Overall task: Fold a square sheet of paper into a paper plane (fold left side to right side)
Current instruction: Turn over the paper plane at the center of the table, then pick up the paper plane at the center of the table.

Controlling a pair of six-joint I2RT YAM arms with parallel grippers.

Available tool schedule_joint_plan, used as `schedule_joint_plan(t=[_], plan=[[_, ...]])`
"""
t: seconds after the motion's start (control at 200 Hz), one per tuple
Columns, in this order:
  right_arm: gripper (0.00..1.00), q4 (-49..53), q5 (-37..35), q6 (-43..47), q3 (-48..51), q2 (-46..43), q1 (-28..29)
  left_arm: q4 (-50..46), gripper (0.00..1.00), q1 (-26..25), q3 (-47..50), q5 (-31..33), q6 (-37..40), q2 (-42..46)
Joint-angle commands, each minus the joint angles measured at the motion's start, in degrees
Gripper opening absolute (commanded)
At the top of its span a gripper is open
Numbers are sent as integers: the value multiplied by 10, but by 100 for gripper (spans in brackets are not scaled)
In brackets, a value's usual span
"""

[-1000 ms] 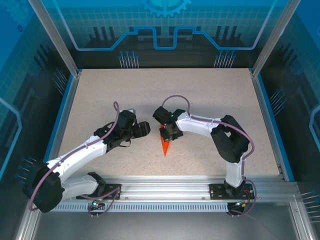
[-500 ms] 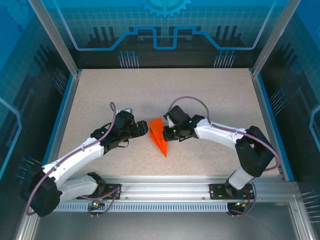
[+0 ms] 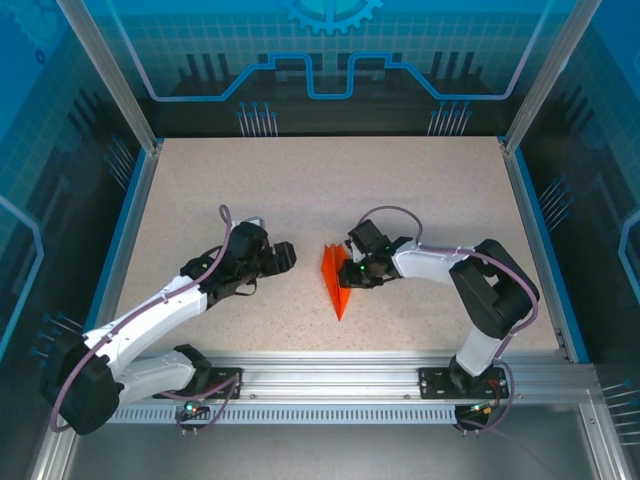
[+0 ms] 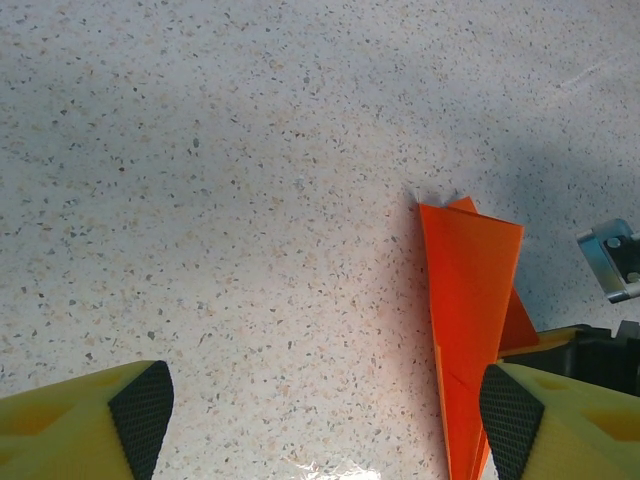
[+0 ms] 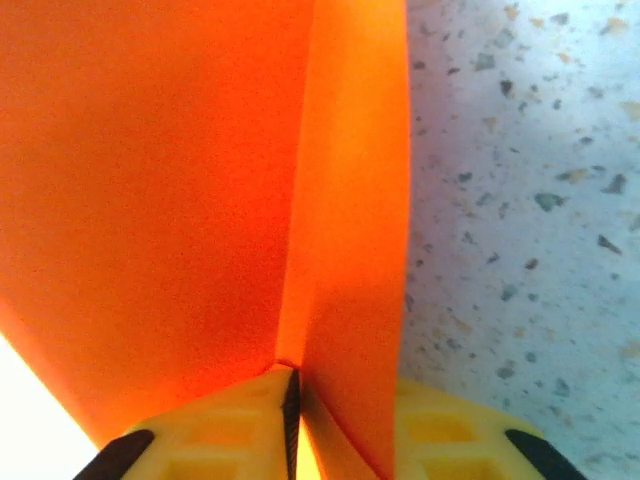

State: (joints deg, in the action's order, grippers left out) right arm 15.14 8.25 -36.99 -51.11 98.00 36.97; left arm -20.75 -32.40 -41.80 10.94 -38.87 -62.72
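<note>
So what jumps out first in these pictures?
The bright orange paper plane, a narrow pointed dart, lies near the middle of the speckled table. The right gripper is at it, yellow fingers either side of a raised flap; the left gripper stands open to its left, apart.

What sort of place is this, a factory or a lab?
Likely a robot lab's test cell: two arms bolted to a rail, a speckled table walled by blue panels, and an orange paper plane between them.
</note>
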Motion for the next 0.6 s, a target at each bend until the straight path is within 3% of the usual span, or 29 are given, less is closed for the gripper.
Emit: schedule_joint_plan(t=[0.0,0.215,0.365,0.595], plan=[[27,63,-42,17,-10,-23,-5,-10,84,5,-2,10,-1,7],[45,173,-107,25,-50,-104,18,-4,85,5,2,11,-5,7],[59,196,-97,-4,-65,-107,58,9,86,5,11,6,-15,6],[62,161,-59,-38,-65,-54,77,2,88,5,10,4,-12,9]])
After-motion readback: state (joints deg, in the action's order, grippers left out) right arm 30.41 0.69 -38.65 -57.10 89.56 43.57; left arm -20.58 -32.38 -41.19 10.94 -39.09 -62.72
